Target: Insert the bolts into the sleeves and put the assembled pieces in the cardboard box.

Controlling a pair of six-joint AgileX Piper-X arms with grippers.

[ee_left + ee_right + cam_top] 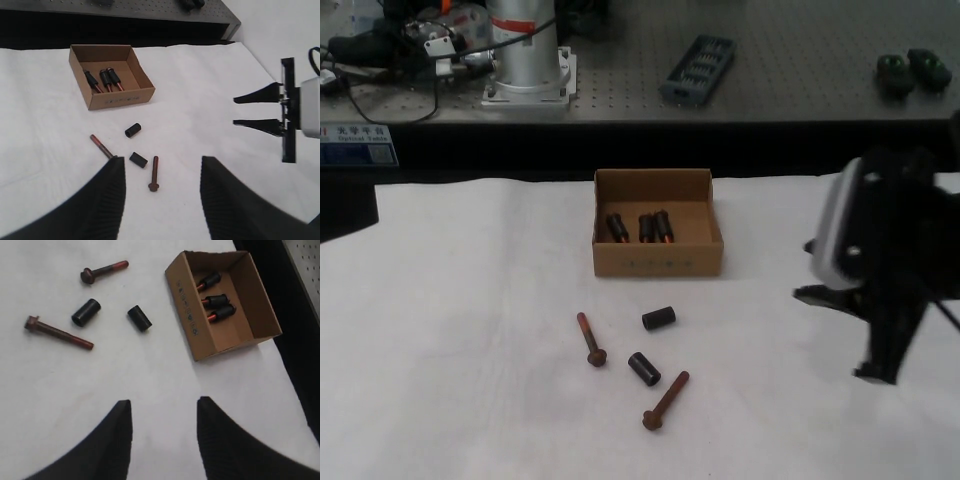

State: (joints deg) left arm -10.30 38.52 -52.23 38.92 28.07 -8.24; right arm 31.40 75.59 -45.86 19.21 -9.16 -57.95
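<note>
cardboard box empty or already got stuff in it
Not empty: the brown cardboard box holds three black sleeves fitted on reddish bolts, lying on its floor.

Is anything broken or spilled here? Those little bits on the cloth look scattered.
Nothing looks damaged. Two bolts and two sleeves lie loose at different angles on the white cloth near the cardboard box, simply not yet joined. Three assembled pieces lie side by side inside it.

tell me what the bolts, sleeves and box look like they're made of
Bolts: probably metal with a dull reddish-brown finish, perhaps rust or a coating; the flanged heads suggest it.
Sleeves: short matte black tubes, rubber or plastic, the look leaves it open.
Box: brown cardboard, plain and matte, with thin folded walls.
</note>
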